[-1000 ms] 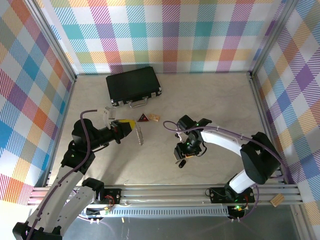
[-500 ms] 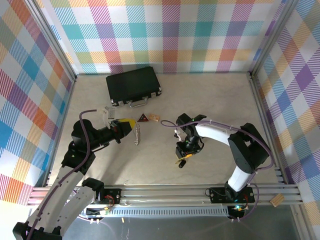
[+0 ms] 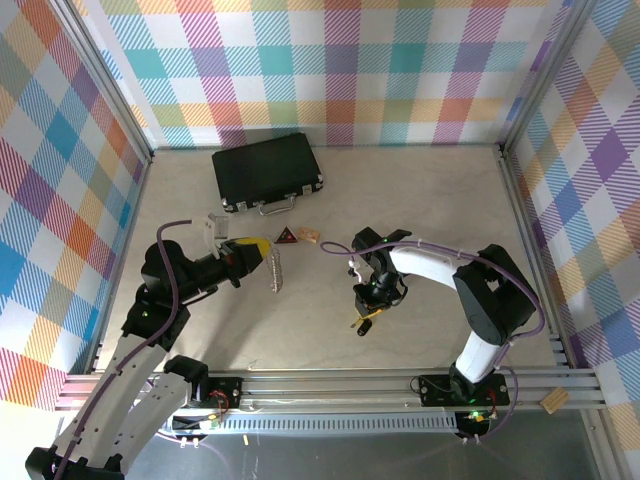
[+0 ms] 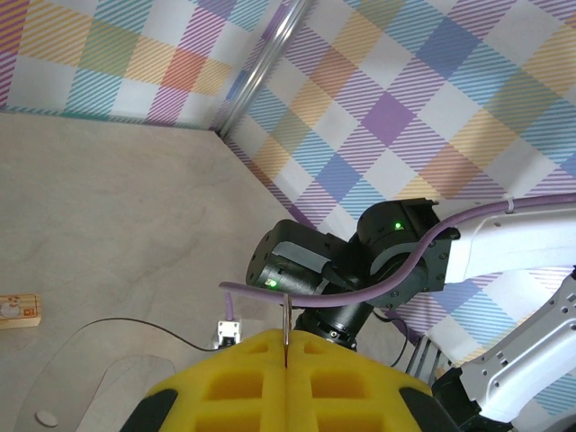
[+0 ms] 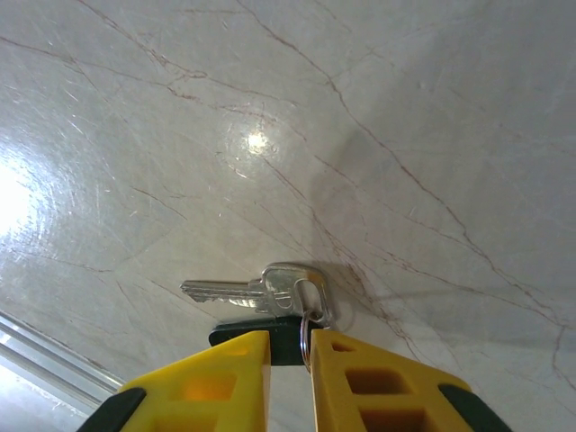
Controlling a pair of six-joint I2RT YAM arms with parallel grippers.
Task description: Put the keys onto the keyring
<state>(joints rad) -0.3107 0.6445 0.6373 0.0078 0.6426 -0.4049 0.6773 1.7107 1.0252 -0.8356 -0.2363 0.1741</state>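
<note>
The keys point(image 5: 261, 290) lie on the marble tabletop: a silver key and a black-headed one point(image 5: 283, 331) joined by a small split ring. My right gripper point(image 5: 290, 340) points down at them, its yellow fingers closing around the black head and the small ring. From above, this gripper point(image 3: 364, 314) sits right of centre with the keys point(image 3: 360, 327) at its tip. My left gripper point(image 3: 262, 246) is shut on the keyring point(image 3: 277, 270), whose silver loop and chain hang off its tip. A thin metal edge of the keyring point(image 4: 285, 315) sticks up between the left gripper's point(image 4: 285, 349) pressed pads.
A black case point(image 3: 267, 172) lies at the back left. A dark-red triangle point(image 3: 288, 236) and a tan chip point(image 3: 309, 235) sit just beyond the left gripper. Metal frame rails border the table on both sides and along the near edge point(image 3: 400, 385).
My right gripper's jaws have narrowed onto the keys, and its arm has folded in toward the centre. The left arm and keyring have stayed put.
</note>
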